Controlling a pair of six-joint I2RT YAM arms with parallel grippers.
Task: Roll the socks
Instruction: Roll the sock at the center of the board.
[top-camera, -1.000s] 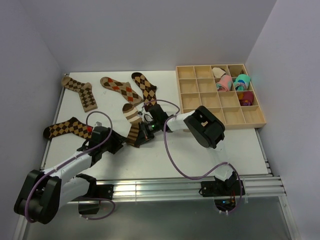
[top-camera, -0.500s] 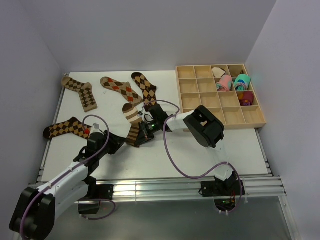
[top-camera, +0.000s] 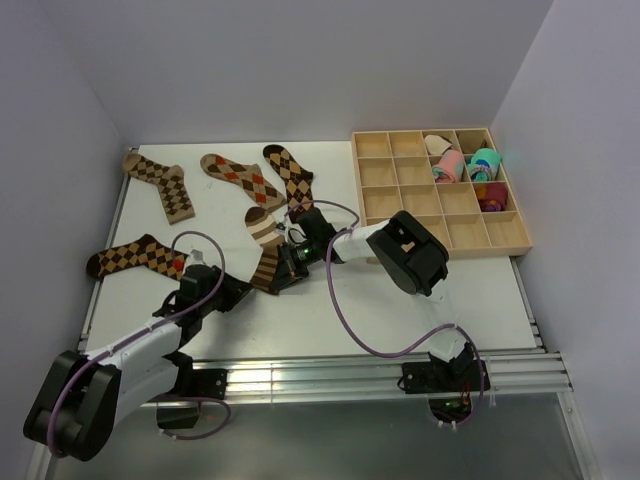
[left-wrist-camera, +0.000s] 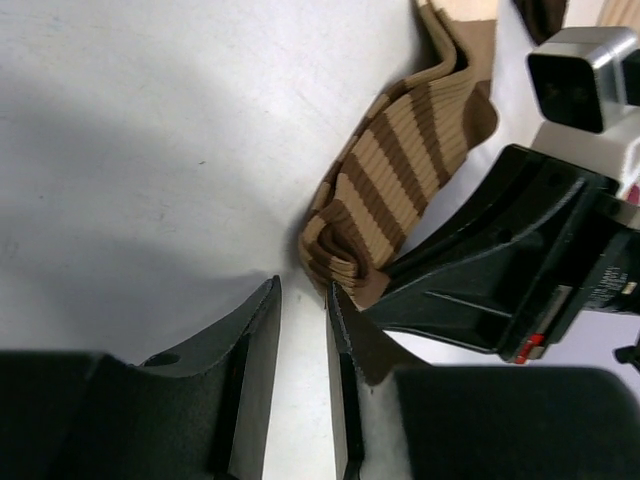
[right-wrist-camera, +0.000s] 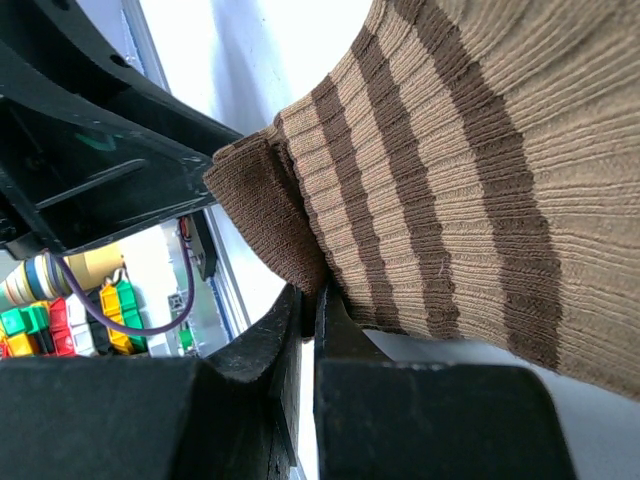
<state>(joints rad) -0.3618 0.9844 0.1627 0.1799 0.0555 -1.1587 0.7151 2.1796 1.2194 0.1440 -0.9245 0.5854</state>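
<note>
- Left arm has shifted slightly over the last second and the left pincer has narrowed; the socks and right arm have not moved.
- Left pincer now shows a thin slit with nothing between the jaws. Its tips sit just beside the folded end of the striped sock.
- Four argyle socks lie flat and unrolled on the table, one at 9 o'clock and three spread from 10 to 12 o'clock.
- The striped sock is near the table's centre. Its near end is bunched into a first fold and the rest is flat, so I judge the roll barely begun.
- Right pincer is clamped on the brown edge of that folded end.
- The tray at 2 o'clock holds only cream, pink, teal and dark magenta bundles, no brown ones.
- Remaining, by my reading: finish this roll, then roll the other four.
</note>
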